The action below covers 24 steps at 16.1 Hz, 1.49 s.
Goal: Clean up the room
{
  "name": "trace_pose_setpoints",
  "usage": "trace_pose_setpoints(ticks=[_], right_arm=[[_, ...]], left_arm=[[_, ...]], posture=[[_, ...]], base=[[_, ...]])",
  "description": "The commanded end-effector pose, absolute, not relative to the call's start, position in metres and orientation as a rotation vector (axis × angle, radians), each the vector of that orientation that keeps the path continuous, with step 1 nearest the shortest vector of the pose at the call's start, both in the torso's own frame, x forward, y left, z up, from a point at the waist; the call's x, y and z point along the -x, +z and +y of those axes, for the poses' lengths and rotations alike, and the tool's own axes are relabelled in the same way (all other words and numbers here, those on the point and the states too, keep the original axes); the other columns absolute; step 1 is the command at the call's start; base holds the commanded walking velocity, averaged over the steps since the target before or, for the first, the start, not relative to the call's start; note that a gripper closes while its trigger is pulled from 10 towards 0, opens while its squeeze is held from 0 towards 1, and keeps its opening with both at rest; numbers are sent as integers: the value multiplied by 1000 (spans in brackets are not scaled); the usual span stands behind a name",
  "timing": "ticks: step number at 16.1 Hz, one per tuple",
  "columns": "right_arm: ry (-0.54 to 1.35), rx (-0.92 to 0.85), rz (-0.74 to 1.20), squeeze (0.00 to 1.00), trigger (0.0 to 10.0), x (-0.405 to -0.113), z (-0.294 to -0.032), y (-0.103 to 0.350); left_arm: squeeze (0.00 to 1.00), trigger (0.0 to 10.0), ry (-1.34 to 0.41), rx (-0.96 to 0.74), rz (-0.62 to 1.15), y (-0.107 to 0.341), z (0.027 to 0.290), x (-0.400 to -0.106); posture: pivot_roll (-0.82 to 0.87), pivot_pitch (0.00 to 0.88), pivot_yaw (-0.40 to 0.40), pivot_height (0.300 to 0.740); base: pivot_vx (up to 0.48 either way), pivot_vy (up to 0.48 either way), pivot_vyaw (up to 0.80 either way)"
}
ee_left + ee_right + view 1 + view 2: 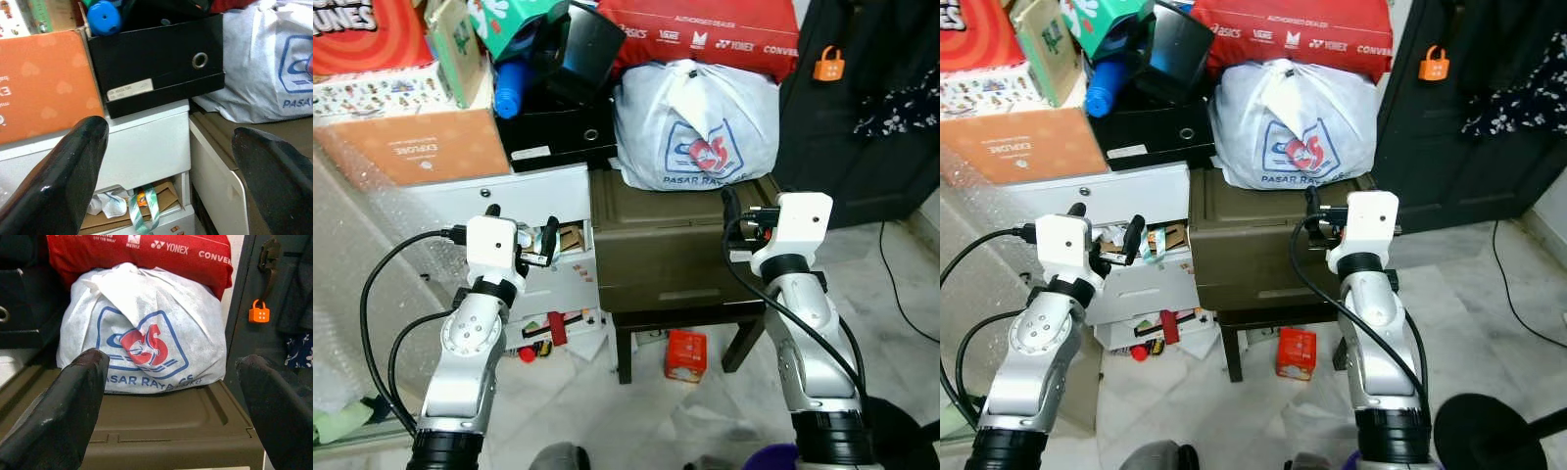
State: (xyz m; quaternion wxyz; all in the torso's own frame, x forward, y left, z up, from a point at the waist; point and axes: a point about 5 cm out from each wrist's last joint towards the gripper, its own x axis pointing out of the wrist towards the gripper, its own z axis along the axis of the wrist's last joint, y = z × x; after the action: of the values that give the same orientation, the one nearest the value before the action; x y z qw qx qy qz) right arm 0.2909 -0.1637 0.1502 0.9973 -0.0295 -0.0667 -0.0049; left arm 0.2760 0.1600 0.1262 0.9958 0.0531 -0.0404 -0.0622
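Both hands, left hand [521,221] and right hand [749,211], gape empty; grabbing white bag [695,127] could topple the red bag [705,34]

My two arms are silver metal with ribbed black elbow collars. Each wrist carries a white boxy housing, looped black cables, and a pincer of glossy black fingers [63,166].
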Motion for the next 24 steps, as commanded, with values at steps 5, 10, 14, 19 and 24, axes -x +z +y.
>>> trace_pose_setpoints(ticks=[5,10,14,19,24], right_arm=[[-4,51,-145,0,10000,-294,-161,152],[-5,57,-144,0,10000,-293,-161,152],[-5,41,-145,0,10000,-294,-161,151],[-2,66,-149,0,10000,-294,-162,153],[-3,62,-152,0,10000,-295,-162,153]], left_arm=[[0,10000,-109,-112,-78,126,165,-276],[0,10000,-119,-105,-77,125,164,-276],[0,10000,-115,-90,-70,125,163,-276],[0,10000,-113,-90,-67,125,162,-277],[0,10000,-114,-90,-69,125,160,-277]], posture=[[-54,0,28,740],[-55,0,28,740],[-54,0,27,740],[-55,0,25,740],[-56,0,24,740]], base=[[150,0,581],[282,0,0],[0,0,0],[0,0,414],[0,0,800]])
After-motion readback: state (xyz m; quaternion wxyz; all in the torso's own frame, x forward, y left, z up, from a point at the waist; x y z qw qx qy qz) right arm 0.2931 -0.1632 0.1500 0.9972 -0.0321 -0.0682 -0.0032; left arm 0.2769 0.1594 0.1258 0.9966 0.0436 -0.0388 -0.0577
